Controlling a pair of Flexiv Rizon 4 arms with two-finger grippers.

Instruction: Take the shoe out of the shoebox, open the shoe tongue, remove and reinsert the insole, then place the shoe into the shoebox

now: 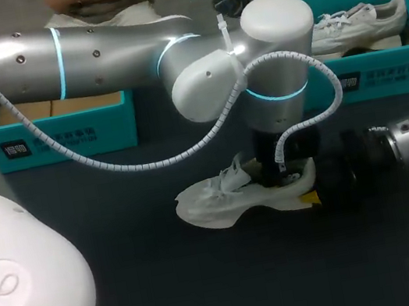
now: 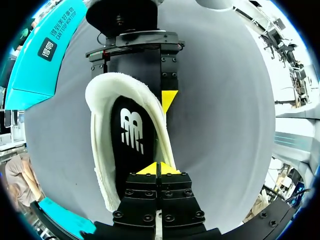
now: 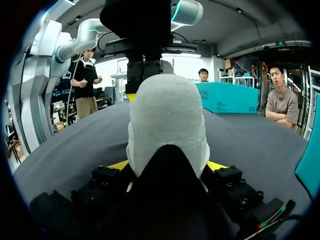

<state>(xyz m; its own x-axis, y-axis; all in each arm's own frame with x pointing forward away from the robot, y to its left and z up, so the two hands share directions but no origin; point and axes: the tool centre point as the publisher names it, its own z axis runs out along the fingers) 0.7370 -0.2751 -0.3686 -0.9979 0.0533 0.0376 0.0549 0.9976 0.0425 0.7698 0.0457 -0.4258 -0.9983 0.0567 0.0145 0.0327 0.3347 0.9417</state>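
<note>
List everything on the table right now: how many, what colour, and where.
white knit sneaker: one, white, mid-table.
black insole: one, black, inside that sneaker.
white lace-up sneaker: one, white, inside the right shoebox.
left teal cardboard shoebox: one, teal, table's far edge.
right teal cardboard shoebox: one, teal, table's far edge.
dark table: one, dark grey, under everything.
left pincer: one, black, yellow tips, shut, at the sneaker's opening.
right pincer: one, black, yellow tips, gripping the sneaker's heel.

Robotics lab; 2 silver arms (image 1: 92, 54), dark table (image 1: 172, 285), teal shoeboxes (image 1: 66, 134)
</note>
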